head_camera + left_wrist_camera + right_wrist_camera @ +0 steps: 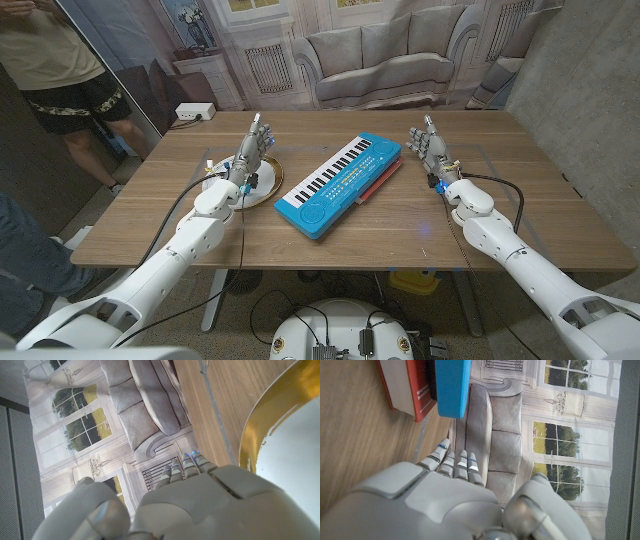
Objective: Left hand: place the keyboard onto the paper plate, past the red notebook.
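Apparently unreadable lettering, red notebook (405,390)

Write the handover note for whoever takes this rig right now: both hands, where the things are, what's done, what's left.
Left robot hand: open, holding nothing, raised above the paper plate, fingers up.
Right robot hand: open, holding nothing, just right of the keyboard's far end.
Keyboard: lies diagonally at the table's middle, its far end resting on the red notebook, near end on the wood. It is beside the plate, not on it.
Done: nothing yet; the keyboard is not grasped.
Left: take the keyboard with the left robot hand and set it on the plate.
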